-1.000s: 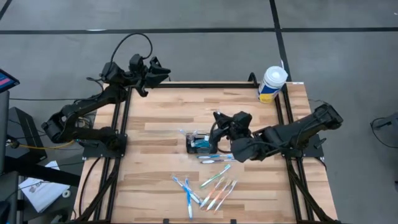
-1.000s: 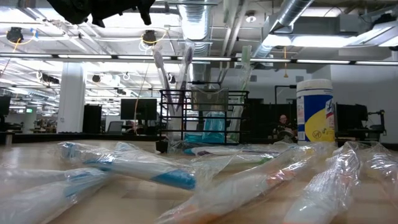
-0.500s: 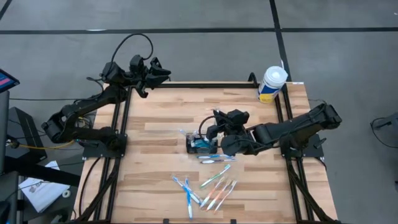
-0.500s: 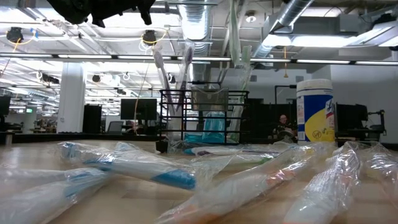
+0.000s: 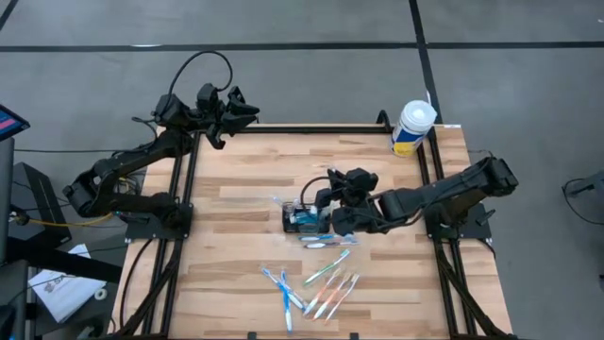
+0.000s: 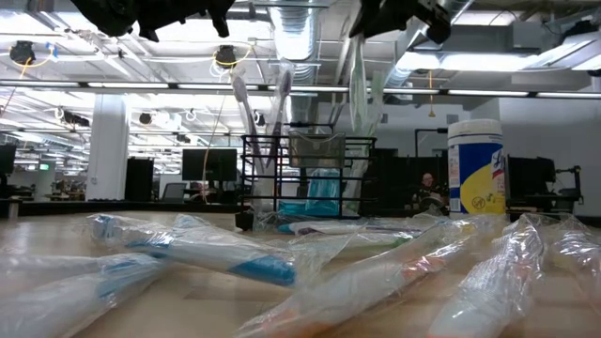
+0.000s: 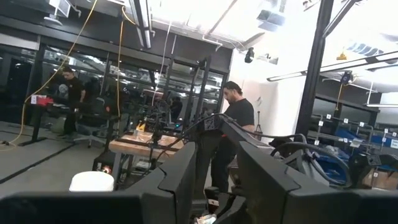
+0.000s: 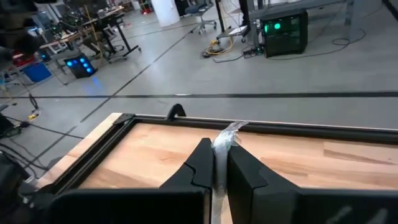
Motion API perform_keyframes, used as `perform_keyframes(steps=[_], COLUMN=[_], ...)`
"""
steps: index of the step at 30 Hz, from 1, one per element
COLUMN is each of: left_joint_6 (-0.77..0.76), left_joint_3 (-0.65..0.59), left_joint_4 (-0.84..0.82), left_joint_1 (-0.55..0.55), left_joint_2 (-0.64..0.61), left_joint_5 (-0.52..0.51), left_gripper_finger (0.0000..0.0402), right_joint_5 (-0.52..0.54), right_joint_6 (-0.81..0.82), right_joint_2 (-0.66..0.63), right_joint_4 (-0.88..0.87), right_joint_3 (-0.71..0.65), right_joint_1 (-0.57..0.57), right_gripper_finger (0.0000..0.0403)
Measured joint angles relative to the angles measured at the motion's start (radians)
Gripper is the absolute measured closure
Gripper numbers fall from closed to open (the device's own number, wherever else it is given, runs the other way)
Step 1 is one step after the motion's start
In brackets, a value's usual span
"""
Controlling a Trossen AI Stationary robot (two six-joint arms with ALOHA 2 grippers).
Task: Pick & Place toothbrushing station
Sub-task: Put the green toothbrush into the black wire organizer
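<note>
**Colours on your table**

You had a table (image 5: 245, 189) of pale wood planks with a black frame. The caddy (image 5: 302, 217) was black wire mesh, with something teal-blue inside. The tub (image 5: 412, 127) was white, and its label was yellow and blue. The wrapped toothbrushes (image 5: 311, 288) in clear plastic showed blue, green and orange-pink handles. Both arms were dark, and the floor was grey.

We note the right gripper (image 5: 332, 212) hangs high above the caddy (image 5: 302, 217), whose standing brushes block its far side. Wrapped toothbrushes (image 5: 316, 283) clutter the desk (image 5: 245, 179) nearer the front edge. Behind the gripper, bare boards run to the tub (image 5: 412, 127).
</note>
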Motion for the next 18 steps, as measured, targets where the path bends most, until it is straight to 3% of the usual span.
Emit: perform_keyframes(steps=[12, 18], left_joint_6=[0.000, 0.003], left_joint_3=[0.000, 0.000], left_joint_4=[0.000, 0.000], left_joint_1=[0.000, 0.000], left_joint_2=[0.000, 0.000], left_joint_5=[-0.002, 0.003], left_gripper_finger=[0.0286, 0.0286], right_joint_5=[-0.002, -0.076], right_joint_6=[-0.045, -0.106], right_joint_2=[0.028, 0.067], right_joint_4=[0.064, 0.186], right_joint_3=[0.002, -0.001], right_joint_1=[-0.067, -0.055], right_gripper_finger=[0.0393, 0.0393])
